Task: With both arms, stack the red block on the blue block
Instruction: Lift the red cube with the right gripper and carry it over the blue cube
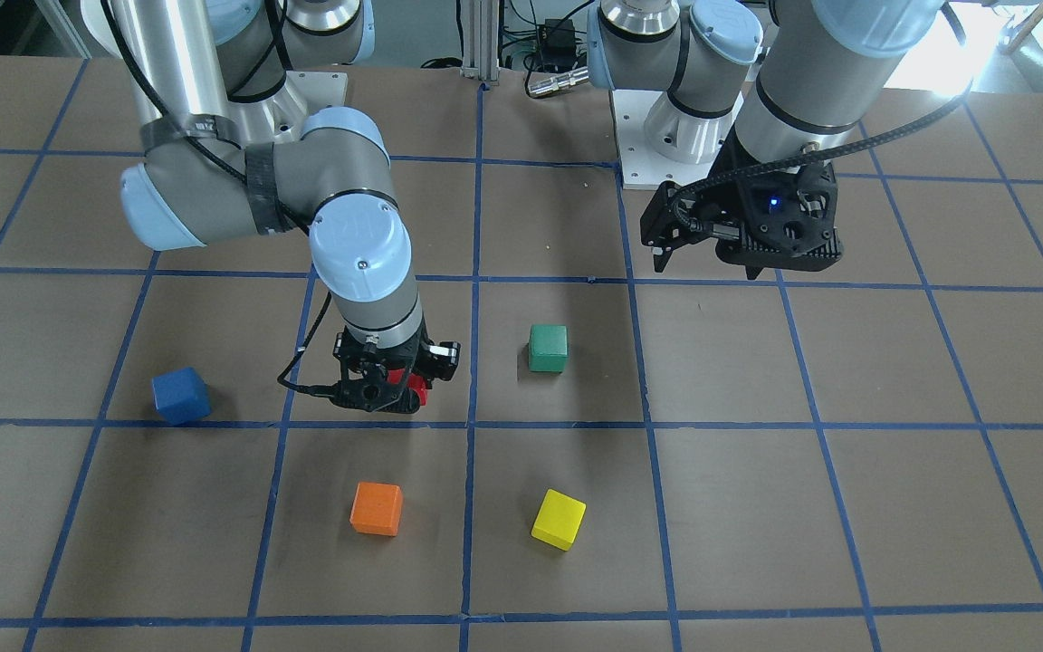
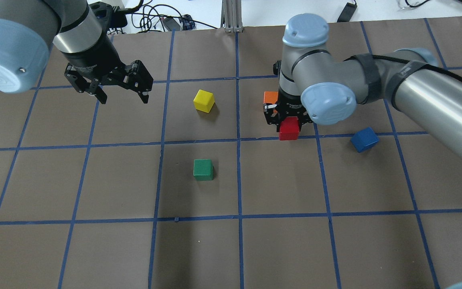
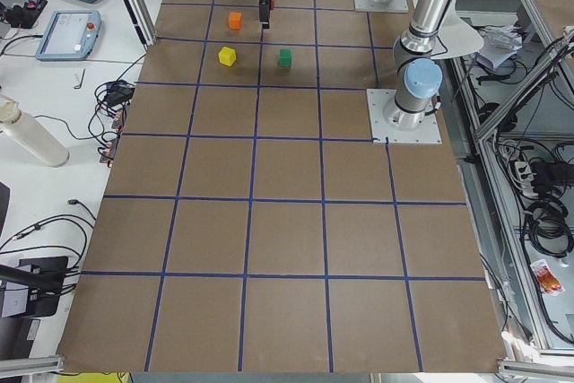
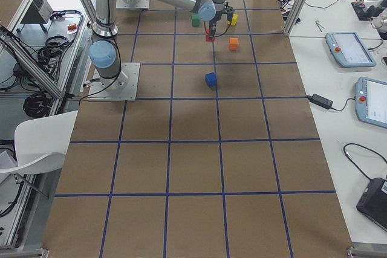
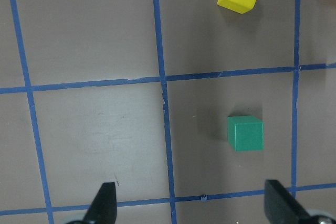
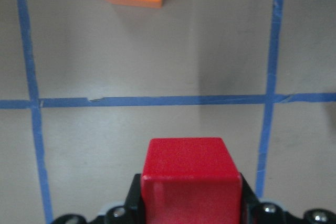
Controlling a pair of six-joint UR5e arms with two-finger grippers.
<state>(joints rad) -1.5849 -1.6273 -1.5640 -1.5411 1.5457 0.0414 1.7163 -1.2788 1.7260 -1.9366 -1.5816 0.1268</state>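
My right gripper is shut on the red block and holds it well above the brown table paper. The right wrist view shows the red block filling the space between the jaws. The blue block lies tilted on the table to the right of the held block; it also shows in the front view. My left gripper is open and empty, raised over the far left of the table, with both fingertips wide apart in its wrist view.
An orange block sits just beyond my right gripper, partly hidden by it. A yellow block and a green block lie near the table's middle. Blue tape lines grid the table.
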